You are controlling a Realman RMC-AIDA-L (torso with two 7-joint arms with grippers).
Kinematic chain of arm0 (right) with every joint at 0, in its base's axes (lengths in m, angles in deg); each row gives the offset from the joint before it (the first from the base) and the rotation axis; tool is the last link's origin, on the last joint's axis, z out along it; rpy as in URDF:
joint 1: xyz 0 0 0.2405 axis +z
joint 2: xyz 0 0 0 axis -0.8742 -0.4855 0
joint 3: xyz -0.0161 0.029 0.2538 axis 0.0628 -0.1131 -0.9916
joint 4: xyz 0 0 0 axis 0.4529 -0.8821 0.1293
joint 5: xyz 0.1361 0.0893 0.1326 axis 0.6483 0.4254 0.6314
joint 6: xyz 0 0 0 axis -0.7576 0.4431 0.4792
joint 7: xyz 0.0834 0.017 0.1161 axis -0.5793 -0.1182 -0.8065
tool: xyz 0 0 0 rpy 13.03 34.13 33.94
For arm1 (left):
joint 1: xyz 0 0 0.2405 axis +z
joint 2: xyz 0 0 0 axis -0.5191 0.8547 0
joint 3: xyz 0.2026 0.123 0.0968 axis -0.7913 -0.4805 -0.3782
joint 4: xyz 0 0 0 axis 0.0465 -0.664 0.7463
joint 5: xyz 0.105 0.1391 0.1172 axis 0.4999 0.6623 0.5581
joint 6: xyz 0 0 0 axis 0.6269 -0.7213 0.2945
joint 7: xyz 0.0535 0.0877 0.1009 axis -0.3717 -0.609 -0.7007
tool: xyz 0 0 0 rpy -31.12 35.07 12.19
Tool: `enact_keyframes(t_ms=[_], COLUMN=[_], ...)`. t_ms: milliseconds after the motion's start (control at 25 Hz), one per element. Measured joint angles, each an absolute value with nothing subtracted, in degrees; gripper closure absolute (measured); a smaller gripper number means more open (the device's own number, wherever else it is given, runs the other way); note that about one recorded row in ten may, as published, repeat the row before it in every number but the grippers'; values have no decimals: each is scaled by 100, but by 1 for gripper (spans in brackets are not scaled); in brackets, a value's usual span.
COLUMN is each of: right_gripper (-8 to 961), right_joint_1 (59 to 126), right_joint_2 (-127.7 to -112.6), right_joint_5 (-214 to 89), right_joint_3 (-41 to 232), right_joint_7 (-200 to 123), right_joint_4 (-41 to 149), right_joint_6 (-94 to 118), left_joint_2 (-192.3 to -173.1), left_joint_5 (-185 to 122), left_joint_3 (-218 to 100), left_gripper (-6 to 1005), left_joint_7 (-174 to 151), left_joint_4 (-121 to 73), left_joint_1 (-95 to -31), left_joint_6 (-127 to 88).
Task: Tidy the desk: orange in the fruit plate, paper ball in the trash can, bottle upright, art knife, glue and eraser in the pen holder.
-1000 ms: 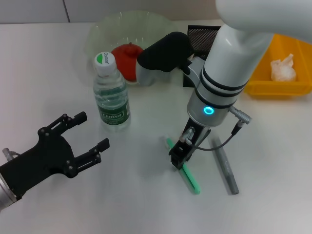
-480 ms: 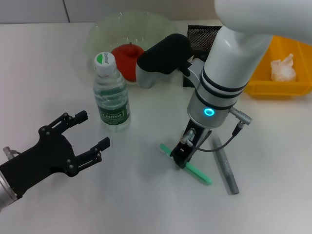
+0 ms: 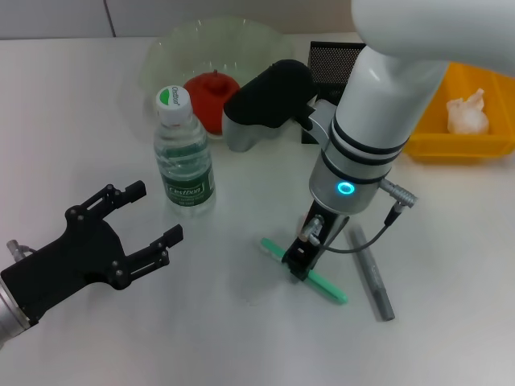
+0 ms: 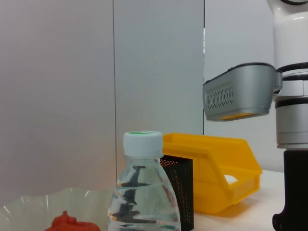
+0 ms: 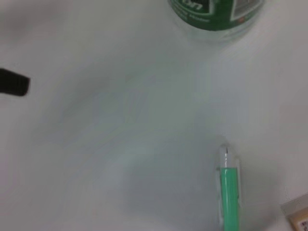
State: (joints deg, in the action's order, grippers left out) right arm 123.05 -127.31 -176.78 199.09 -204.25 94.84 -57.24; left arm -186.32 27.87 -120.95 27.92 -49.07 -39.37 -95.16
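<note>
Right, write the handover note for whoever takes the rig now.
Right hand: down at the table, closed on the green knife.
Left hand: open, idle, beside the bottle.
Done: orange in the plate; paper ball in the yellow bin; bottle upright.
Left: knife into the mesh holder; so too the grey stick lying beside it, and the eraser, seen only at the edge of the right wrist view.

We see red-orange orange [image 3: 211,95], pale-green fruit plate [image 3: 161,50], yellow trash can [image 3: 475,145], black mesh pen holder [image 3: 331,58], green art knife [image 3: 326,285].
</note>
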Motion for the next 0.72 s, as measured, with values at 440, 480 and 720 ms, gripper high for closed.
enact_keyframes(t_ms=[440, 480, 720], right_gripper=[875, 874, 865], right_joint_1=[11716, 11716, 10899], right_joint_2=[-12675, -12675, -12664], right_joint_5=[-17832, -17832, -18484], right_joint_3=[19228, 19228, 17946], right_joint_7=[-20220, -20220, -19999], right_joint_4=[10423, 10423, 11800], right_joint_6=[-6074, -6074, -6559], left_joint_2=[-18628, -18628, -18614], left_joint_5=[2778, 2778, 2858], left_joint_3=[-12113, -12113, -12204], left_gripper=[184, 184, 183], left_joint_7=[2806, 2806, 2827], left_joint_4=[-4907, -4907, -4907], left_joint_1=[-3935, -3935, -3947], left_joint_6=[-9694, -9694, -10003])
